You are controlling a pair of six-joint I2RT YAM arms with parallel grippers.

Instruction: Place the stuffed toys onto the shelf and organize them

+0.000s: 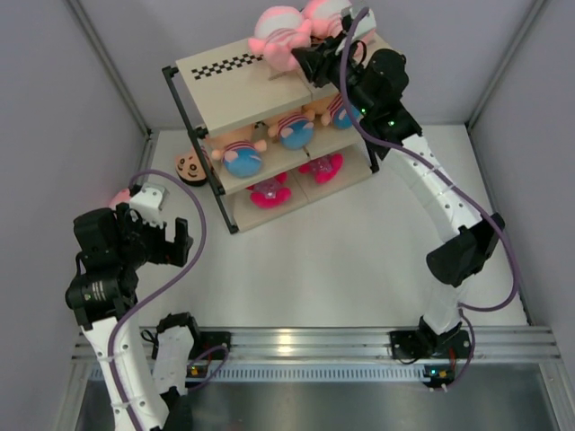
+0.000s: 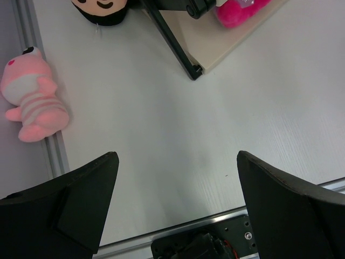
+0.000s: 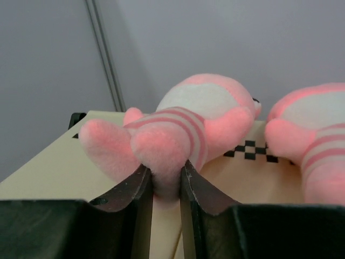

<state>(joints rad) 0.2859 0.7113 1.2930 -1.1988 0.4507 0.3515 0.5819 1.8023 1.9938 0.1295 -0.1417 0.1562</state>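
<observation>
The shelf (image 1: 235,88) stands at the back of the table. On its top board (image 3: 64,172) lie two pink striped stuffed toys (image 1: 280,38) (image 1: 323,13). My right gripper (image 3: 165,174) (image 1: 303,58) is shut on a leg of the left one (image 3: 183,124), which rests on the board; the second pink toy (image 3: 318,135) lies to its right. Boy dolls (image 1: 241,154) fill the middle tier. My left gripper (image 2: 178,162) (image 1: 171,241) hangs open over bare table at the left. A third pink toy (image 2: 33,100) (image 1: 119,196) lies by the left rail.
Two bright pink plush toys (image 1: 268,190) (image 1: 322,167) sit on the bottom tier. A round doll head (image 1: 190,166) (image 2: 102,8) lies on the table beside the shelf's left leg. Grey walls close in the sides and back. An aluminium rail (image 1: 296,339) runs along the front.
</observation>
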